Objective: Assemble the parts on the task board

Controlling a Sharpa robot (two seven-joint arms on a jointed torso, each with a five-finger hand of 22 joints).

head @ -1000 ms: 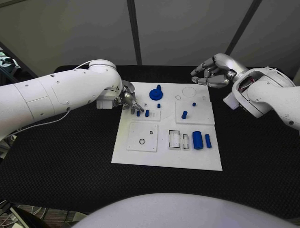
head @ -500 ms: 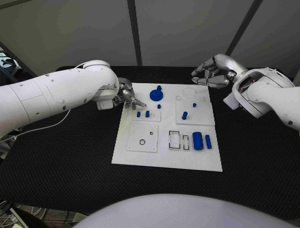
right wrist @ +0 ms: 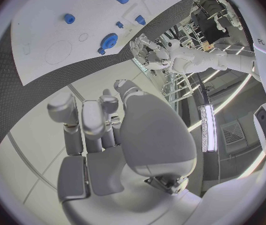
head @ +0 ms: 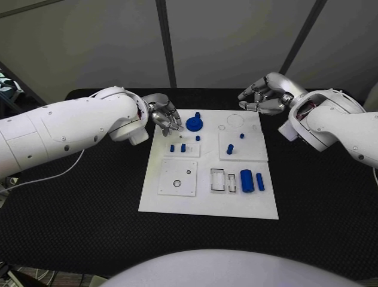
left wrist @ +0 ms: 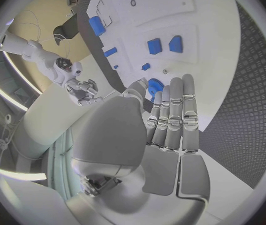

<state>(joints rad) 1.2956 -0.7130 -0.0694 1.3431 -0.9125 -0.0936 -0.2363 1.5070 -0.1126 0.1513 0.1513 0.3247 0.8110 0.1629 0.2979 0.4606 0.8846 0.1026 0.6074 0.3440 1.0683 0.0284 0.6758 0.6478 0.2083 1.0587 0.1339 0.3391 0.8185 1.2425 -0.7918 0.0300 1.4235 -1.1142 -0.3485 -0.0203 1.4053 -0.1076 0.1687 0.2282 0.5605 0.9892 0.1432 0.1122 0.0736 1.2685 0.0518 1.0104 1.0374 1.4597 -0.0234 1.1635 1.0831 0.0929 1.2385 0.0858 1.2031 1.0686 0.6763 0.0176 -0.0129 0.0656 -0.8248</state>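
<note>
Left hand (head: 165,115) held over task board (head: 208,203) far-left corner, fingers extended, nothing gripped. Right hand (head: 264,95) beyond far edge, fingers curled, empty.

No readable text, labels, brands or numbers on any surface except the letters "PC" at the right edge of the right wrist view.

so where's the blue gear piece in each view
Head view: the blue gear piece sits at the far end of the task board, beside the left hand.
Left wrist view: the gear peeks out just beyond the left hand's fingertips.
Right wrist view: the gear lies near the board's edge.
Shared landmark: the large blue cylinder.
</note>
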